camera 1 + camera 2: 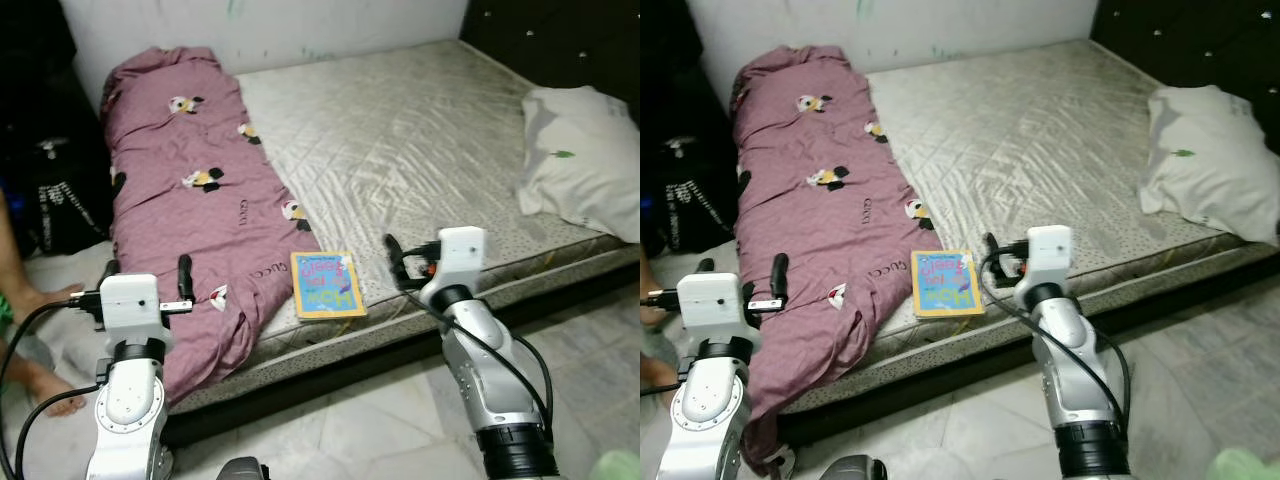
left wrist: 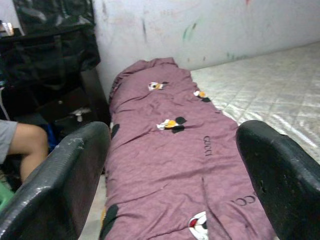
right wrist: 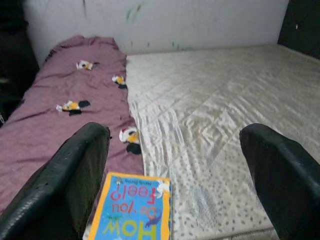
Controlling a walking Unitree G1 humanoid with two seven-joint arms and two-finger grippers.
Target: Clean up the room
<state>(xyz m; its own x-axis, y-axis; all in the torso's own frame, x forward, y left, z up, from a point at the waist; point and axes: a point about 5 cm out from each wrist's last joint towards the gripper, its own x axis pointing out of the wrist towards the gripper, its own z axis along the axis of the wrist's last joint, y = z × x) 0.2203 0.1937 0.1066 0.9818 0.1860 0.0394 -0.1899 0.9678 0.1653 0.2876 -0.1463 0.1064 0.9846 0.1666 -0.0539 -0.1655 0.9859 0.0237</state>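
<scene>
Nearest to you, your 2 silver arms are raised before the front edge of the mattress (image 1: 420, 130). Your left gripper (image 1: 145, 280) hangs over the front end of the purple blanket (image 1: 190, 190), at the mattress's front left corner, with its 2 black fingers (image 2: 60, 185) spread apart and nothing between them. Your right gripper (image 1: 410, 262) sits just beside the front edge of the mattress, a little right of the book; its fingers (image 3: 65, 185) are likewise spread wide and hold nothing. The book (image 1: 327, 284), a thin picture book with a yellow border and a blue cover, lies flat on the mattress at its front edge, touching the blanket's right side; in the right wrist view its cover lies between and just beyond the open fingers. The blanket, printed with small cartoon figures, runs along the whole left edge of the mattress from the front corner to the wall (image 1: 330, 25). A white pillow (image 1: 580, 160) rests at the right edge of the mattress, well apart from the book. At the left of the bed, a person's bare leg (image 1: 20, 290) rests on the floor beside a black bag (image 1: 60, 190).
</scene>
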